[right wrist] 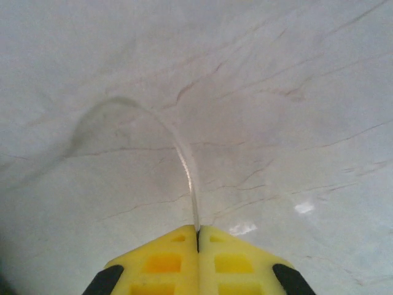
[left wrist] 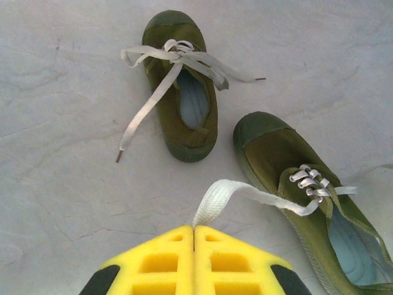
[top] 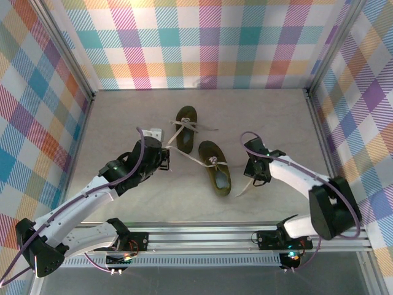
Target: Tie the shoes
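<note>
Left gripper (left wrist: 194,236) and right gripper (right wrist: 198,236) each clamp a lace end (left wrist: 245,192) of the untied near shoe (left wrist: 270,147); the far shoe (left wrist: 169,24) beyond it seems loosely knotted.

Left claw (left wrist: 194,228) tight on lace (left wrist: 245,192) of nearer shoe (left wrist: 270,153), other shoe (left wrist: 193,101) beyond.

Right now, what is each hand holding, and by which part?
Left hand: the nearer shoe, by one lace. Right hand: another lace strand; which part, unclear.

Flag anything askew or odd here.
Nothing damaged. The far shoe has a loose knot, lace ends sprawled on the table; the near shoe lies angled to it, laces held by the left gripper and right gripper.
</note>
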